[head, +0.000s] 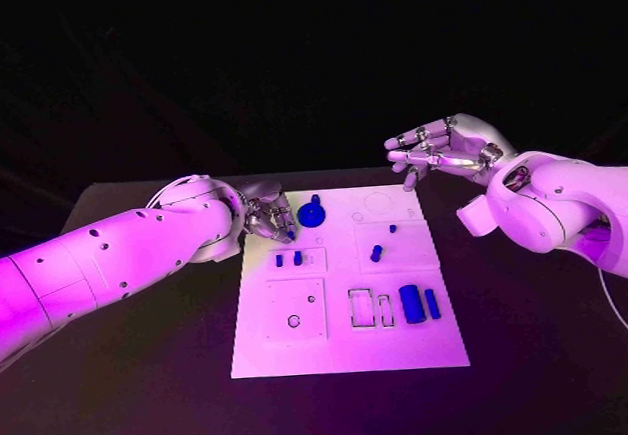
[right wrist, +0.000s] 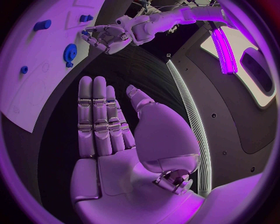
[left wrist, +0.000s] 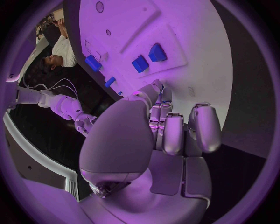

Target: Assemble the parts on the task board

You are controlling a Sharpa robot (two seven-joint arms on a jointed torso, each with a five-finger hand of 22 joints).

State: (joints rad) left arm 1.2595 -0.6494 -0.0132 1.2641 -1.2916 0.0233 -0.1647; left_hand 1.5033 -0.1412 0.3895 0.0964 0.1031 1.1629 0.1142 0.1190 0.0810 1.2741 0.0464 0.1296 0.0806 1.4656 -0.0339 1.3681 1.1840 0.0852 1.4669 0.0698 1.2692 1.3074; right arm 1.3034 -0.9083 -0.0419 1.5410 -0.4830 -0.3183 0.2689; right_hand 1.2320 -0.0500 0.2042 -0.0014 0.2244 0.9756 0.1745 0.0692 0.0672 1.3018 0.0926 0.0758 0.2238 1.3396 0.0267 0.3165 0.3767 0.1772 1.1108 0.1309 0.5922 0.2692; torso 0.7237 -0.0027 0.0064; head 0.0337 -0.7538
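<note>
Left hand [head: 268, 219] beside blue gear [head: 311, 214] on task board [head: 349, 350].

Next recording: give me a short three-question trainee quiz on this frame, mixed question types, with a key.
1. True or false: the right robot hand holds a blue part.
2. Which robot hand is at the blue gear on the board? A) left B) right
3. Fill in: the right robot hand hangs past the board's ___ right corner.

Key: 1 false, it is open and holds nothing. 2 A, its fingers reach down onto the board just beside the gear; whether they touch it cannot be told. 3 far.
</note>
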